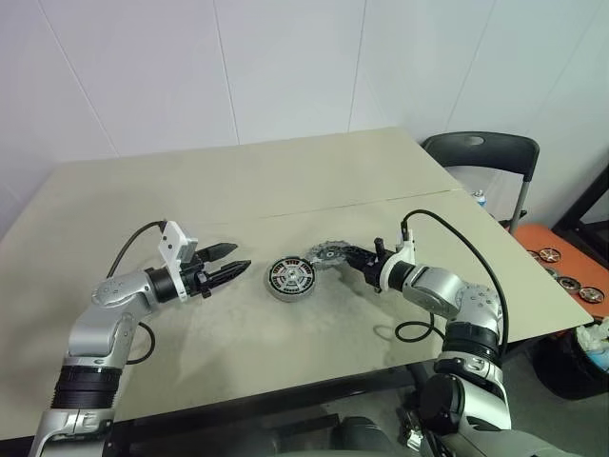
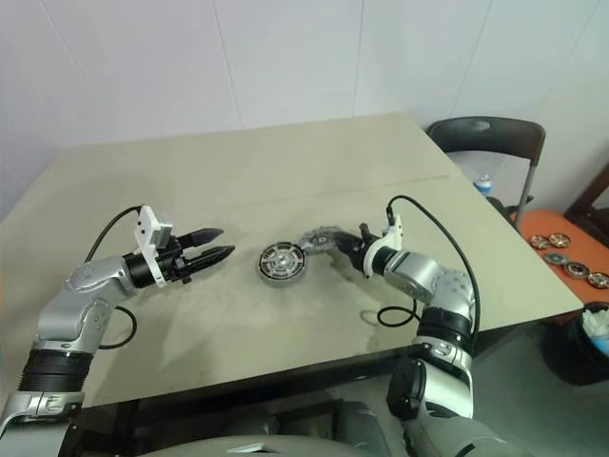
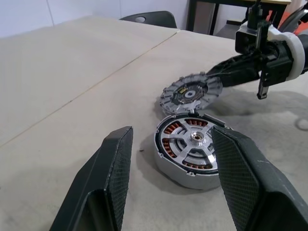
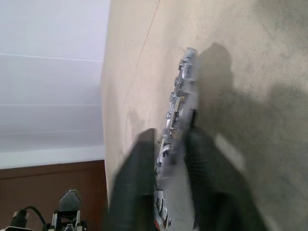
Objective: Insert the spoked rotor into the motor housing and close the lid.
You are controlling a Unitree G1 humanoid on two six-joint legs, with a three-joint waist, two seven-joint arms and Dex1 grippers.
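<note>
Head views: a beige table (image 1: 285, 181) carries the motor housing (image 1: 290, 279) near its middle, with the left gripper (image 1: 229, 262) to one side and the right gripper (image 1: 347, 255) to the other. A dark chair (image 1: 483, 152) stands beyond the table's far right corner.

Left wrist view: the housing (image 3: 191, 154) appears from close by, its ring of copper-brown windings and silver spoked centre plainly visible; this detail is only faintly legible from the head. Just behind it the lid (image 3: 191, 93), a grey disc with notched edge and dark centre, is lifted at its right side and tilted toward the housing. Whether its low edge touches the housing rim cannot be told.

Right wrist view: the lid (image 4: 180, 103) is seen edge-on, a thin toothed strip between the two dark fingers (image 4: 137, 183), whose lower parts are blurred and cut off by the frame.

Jaws: the left gripper's jaws stand apart, holding nothing, and point level toward the housing without touching it; in its wrist view the housing sits between the two finger pads (image 3: 113, 178) but beyond them. The right gripper's jaws are clamped on the lid's rim.

The spoked rotor already sits inside the housing.
</note>
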